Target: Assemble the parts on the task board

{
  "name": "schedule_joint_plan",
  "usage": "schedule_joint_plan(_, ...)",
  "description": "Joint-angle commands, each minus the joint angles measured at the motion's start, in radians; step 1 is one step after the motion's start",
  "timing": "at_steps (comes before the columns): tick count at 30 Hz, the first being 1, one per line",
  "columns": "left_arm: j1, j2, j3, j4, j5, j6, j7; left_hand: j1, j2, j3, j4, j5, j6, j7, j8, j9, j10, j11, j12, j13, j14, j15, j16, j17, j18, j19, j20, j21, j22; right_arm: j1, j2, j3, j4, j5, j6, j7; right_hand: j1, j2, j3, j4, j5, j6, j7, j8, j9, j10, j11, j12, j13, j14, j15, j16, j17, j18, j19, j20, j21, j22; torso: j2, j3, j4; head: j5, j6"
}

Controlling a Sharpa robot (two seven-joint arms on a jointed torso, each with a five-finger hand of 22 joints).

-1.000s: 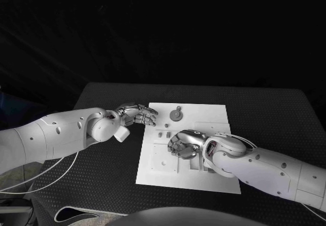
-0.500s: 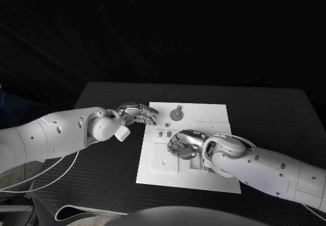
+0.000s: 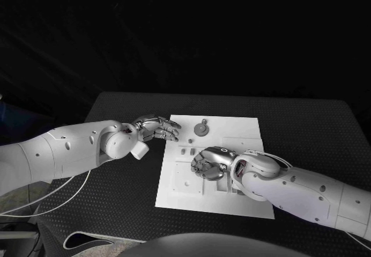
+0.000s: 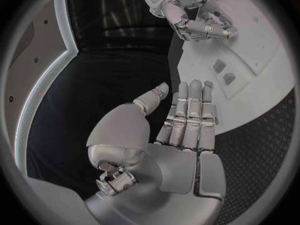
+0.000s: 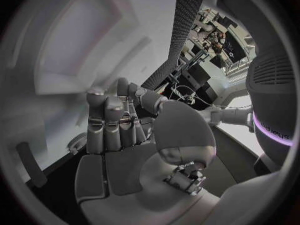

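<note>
The white task board lies in the middle of the black table. A round grey part sits on its far section, and two small parts stand side by side near its left edge, also seen as small parts in the left wrist view. My left hand hovers at the board's far left edge, fingers straight and together, thumb apart, holding nothing. My right hand is low over the board's middle with its fingers curled in; no part shows in them. The right hand hovers still over the board.
The black textured table mat surrounds the board on all sides. A white cable hangs below my left arm at the table's near left. Raised blocks and recesses lie on the board next to my right wrist.
</note>
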Motion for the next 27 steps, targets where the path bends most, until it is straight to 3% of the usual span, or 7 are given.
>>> schedule_joint_plan(1, 0.001, 0.002, 0.001, 0.002, 0.006, 0.011, 0.011, -0.007, -0.002, -0.006, -0.001, 0.000, -0.005, 0.002, 0.000, -0.002, 0.005, -0.001, -0.004, 0.001, 0.008, 0.000, -0.005, 0.001, -0.007, 0.007, -0.002, 0.005, 0.002, -0.005, -0.009, -0.004, -0.008, -0.023, 0.037, -0.022, 0.010, -0.001, 0.001, -0.001, 0.006, 0.003, -0.002, -0.005, -0.001, -0.001, -0.002, 0.004, 0.256, 0.001, -0.009, -0.006, 0.001, 0.098, 0.000, -0.005, 0.002, 0.016, 0.000, 0.0004, -0.0001, 0.000, -0.001)
schedule_joint_plan(27, 0.001, 0.002, 0.001, 0.000, 0.006, 0.012, 0.009, -0.007, -0.001, -0.006, -0.001, 0.000, -0.005, 0.003, 0.000, -0.002, 0.006, -0.001, -0.006, 0.002, 0.008, 0.000, -0.007, 0.002, -0.007, 0.007, -0.002, 0.005, 0.002, -0.005, -0.020, -0.004, -0.002, -0.023, 0.051, -0.024, 0.012, 0.001, 0.002, -0.001, 0.006, 0.006, -0.003, -0.005, -0.002, -0.001, -0.003, 0.005, 0.265, 0.000, -0.010, -0.007, 0.001, 0.098, -0.001, -0.005, 0.002, 0.016, 0.000, -0.0004, 0.0001, 0.002, -0.002)
